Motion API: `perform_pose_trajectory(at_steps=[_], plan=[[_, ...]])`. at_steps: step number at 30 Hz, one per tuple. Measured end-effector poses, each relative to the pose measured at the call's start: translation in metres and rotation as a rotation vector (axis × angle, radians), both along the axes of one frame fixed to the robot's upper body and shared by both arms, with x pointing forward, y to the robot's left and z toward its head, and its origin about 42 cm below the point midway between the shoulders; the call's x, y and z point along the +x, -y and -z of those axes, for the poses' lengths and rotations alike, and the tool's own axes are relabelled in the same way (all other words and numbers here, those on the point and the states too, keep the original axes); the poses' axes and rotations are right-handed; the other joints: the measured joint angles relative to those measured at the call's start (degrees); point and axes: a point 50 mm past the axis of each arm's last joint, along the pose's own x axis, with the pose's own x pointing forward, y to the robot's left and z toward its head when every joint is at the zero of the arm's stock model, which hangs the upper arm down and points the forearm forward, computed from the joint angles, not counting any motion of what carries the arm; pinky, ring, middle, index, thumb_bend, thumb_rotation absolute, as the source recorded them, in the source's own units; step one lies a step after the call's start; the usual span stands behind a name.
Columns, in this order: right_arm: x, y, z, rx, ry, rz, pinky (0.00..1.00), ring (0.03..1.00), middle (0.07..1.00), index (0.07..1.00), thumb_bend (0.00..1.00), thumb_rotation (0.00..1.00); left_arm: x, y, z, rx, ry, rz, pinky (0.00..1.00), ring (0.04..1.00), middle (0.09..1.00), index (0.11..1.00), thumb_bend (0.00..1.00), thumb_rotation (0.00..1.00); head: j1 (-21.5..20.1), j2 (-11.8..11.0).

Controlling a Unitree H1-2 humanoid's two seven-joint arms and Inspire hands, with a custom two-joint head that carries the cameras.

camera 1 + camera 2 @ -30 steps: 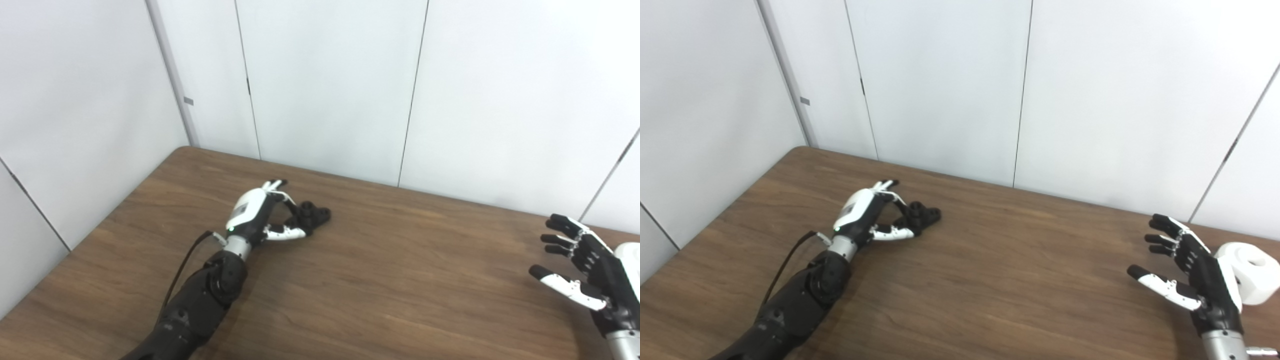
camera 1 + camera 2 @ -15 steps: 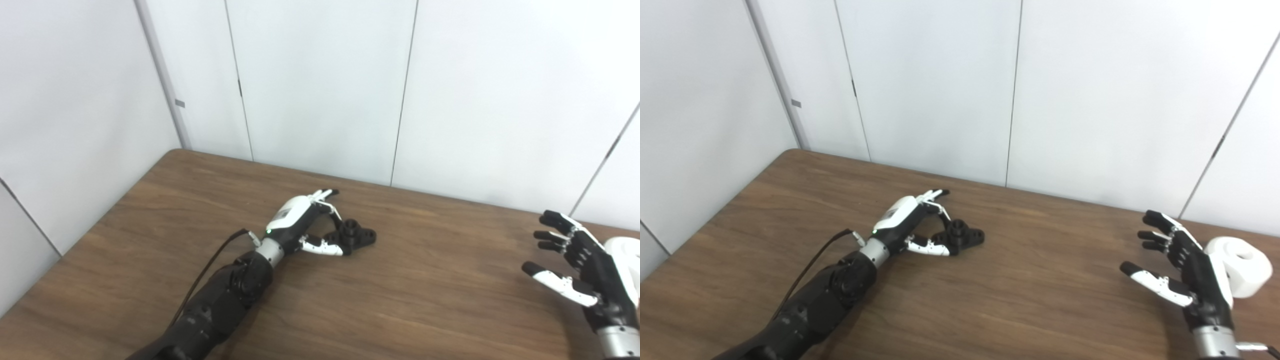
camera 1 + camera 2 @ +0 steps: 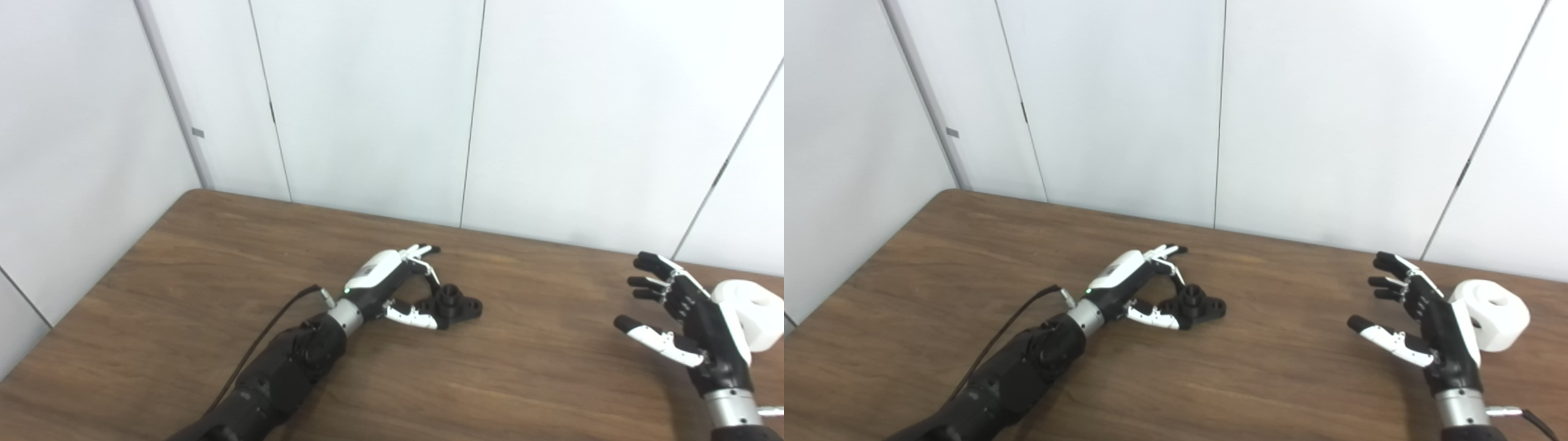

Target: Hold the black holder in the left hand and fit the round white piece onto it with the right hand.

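The black holder (image 3: pixel 458 304) lies low on the brown table (image 3: pixel 527 380), near the centre. My left hand (image 3: pixel 398 288) is curled around its left end, thumb and a finger pinching it; the other fingers stick out above it. The round white piece (image 3: pixel 1494 313), a thick ring with a hole on top, sits on the table at the far right; it also shows in the left eye view (image 3: pixel 754 313). My right hand (image 3: pixel 1421 318) is open, fingers spread, just left of the white piece with its back toward it, not touching it.
White wall panels (image 3: pixel 367 104) stand close behind the table's far edge and along its left side. The table's left back corner (image 3: pixel 191 192) is rounded. A black cable (image 3: pixel 269 334) runs along my left forearm.
The camera has panned right. My left hand has carried the black holder to the right and nearer, toward the table's middle. My right hand stays open beside the white piece.
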Motion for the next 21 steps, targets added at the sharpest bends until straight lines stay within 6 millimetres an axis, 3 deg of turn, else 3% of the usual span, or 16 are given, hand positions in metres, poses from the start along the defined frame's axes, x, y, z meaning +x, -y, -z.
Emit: perform_pose_trajectory(at_steps=[10,21], plan=[[-0.001,-0.004,-0.001,0.005,0.007,-0.005,0.67,0.725,0.813,0.801,0.71,0.34,0.002,0.016,0.002,0.011,-0.018,0.066,1.0,1.0,0.947,0.482,0.52,0.06,-4.8,0.9],[-0.009,-0.012,-0.003,0.01,0.035,0.001,0.66,0.725,0.816,0.8,0.72,0.37,0.001,0.02,0.001,0.023,-0.024,0.112,1.0,1.0,0.944,0.481,0.52,0.06,-10.6,2.0]])
